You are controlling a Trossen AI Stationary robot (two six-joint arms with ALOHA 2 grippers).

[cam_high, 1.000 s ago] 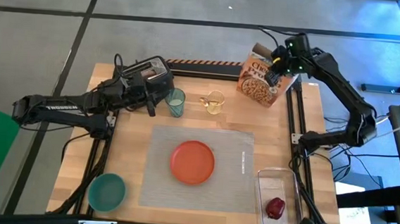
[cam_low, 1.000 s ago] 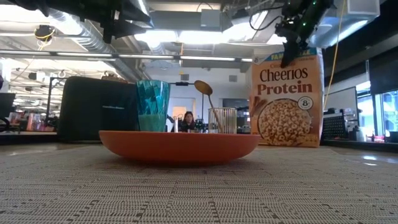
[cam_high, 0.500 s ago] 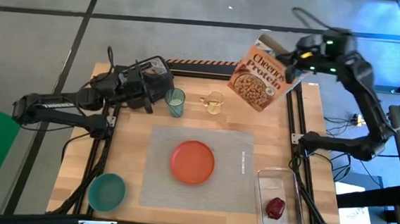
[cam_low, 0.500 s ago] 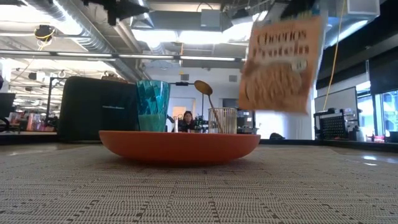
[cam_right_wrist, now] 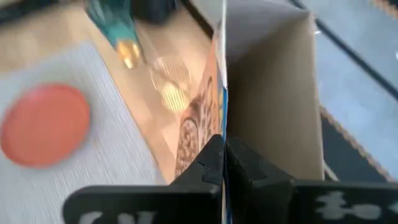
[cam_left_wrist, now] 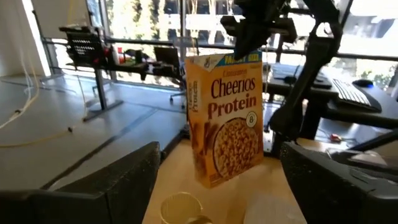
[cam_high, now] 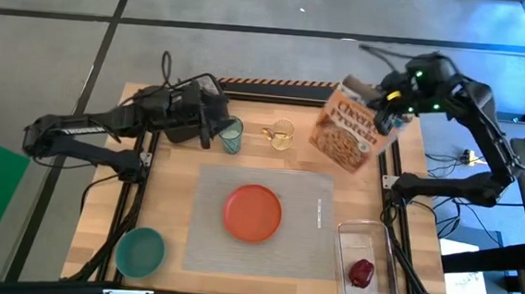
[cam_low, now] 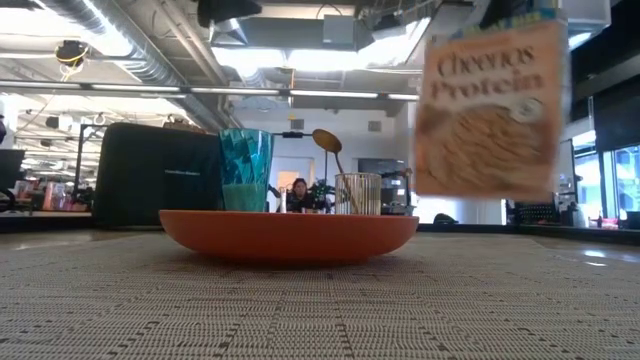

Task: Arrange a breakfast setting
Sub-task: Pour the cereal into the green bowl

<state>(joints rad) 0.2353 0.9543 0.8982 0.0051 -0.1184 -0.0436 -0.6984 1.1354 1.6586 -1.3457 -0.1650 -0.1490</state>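
The right gripper (cam_high: 388, 100), jaws pinched shut on the top edge of the tall orange cardboard cereal box (cam_high: 348, 125), holds it above the counter (cam_high: 175, 206) at 2 o'clock from the round orange plate (cam_high: 252, 211), probably to pour later, while the left jaws are open.

orange plate (cam_high: 252, 211) centred on grey placemat (cam_high: 210, 241) | teal bowl (cam_high: 140, 251) off-mat, beside it

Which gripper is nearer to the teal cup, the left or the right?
Left. The left gripper is well above the teal cup's height, but nearer to it; the right gripper holds the cereal box across the table.
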